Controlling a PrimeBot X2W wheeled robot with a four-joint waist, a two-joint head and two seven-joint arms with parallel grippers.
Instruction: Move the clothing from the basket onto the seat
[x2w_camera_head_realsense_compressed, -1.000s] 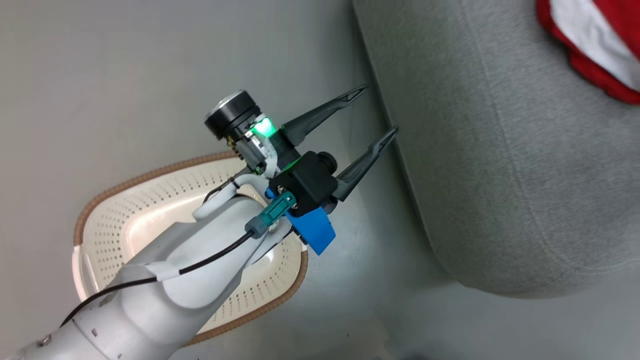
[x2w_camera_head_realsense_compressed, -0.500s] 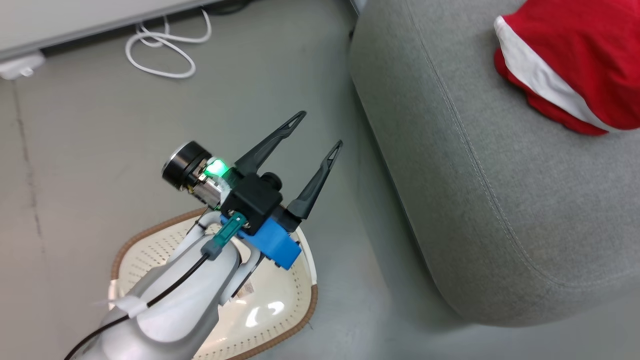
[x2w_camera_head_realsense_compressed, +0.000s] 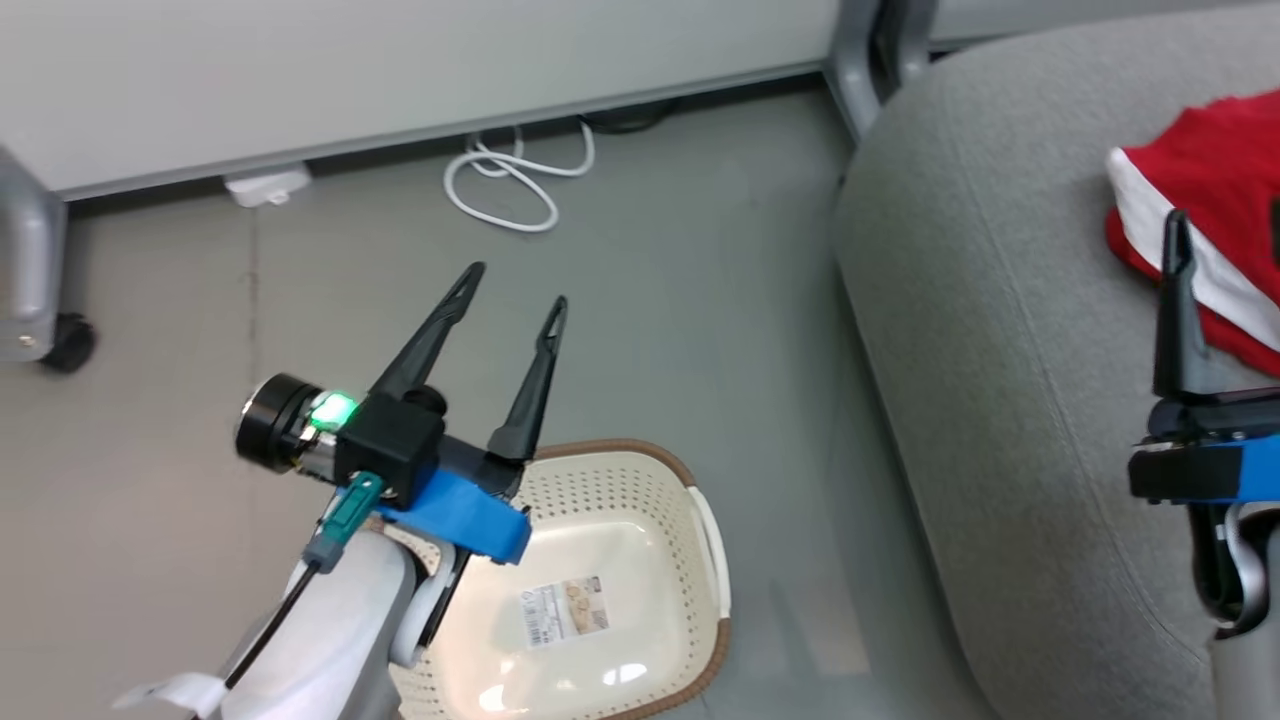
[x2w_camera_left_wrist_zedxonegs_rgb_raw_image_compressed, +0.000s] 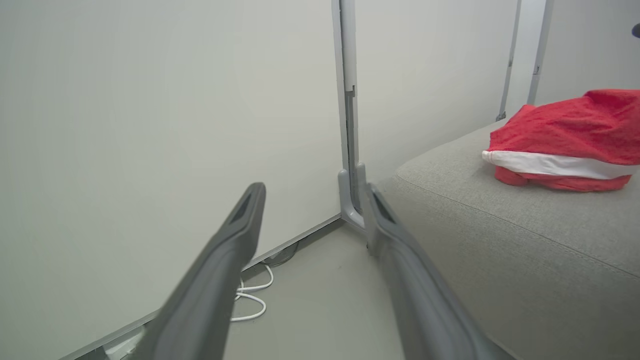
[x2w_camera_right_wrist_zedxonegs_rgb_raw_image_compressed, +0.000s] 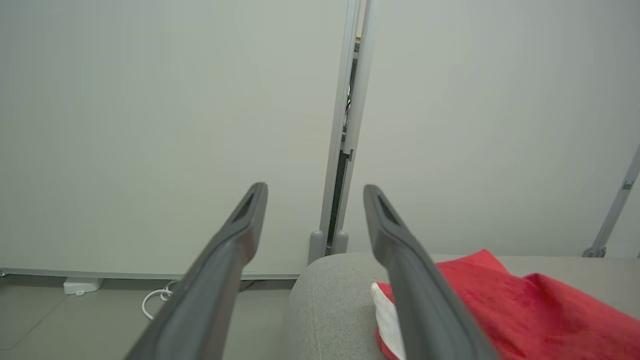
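Two sets of jaws are spread wide, with nothing held. The left gripper (x2w_camera_head_realsense_compressed: 517, 285) is seen above the floor (x2w_camera_head_realsense_compressed: 700, 300) beside the basket (x2w_camera_head_realsense_compressed: 640, 447), its fingers aimed at the panel (x2w_camera_head_realsense_compressed: 400, 70). The right gripper (x2w_camera_right_wrist_zedxonegs_rgb_raw_image_compressed: 315, 189) is held over the seat (x2w_camera_head_realsense_compressed: 1000, 350), close to the clothing (x2w_camera_head_realsense_compressed: 1220, 180), which lies heaped on the seat's grey fabric. The basket stands on the smooth grey floor, well apart from the clothing. A white cable (x2w_camera_head_realsense_compressed: 510, 190) is coiled at the panel's foot. Since a second ago the head camera has been swung: the panel and cable have been brought into view, the right gripper has appeared, and the left fingers, then aimed at the seat's edge, have been turned away.
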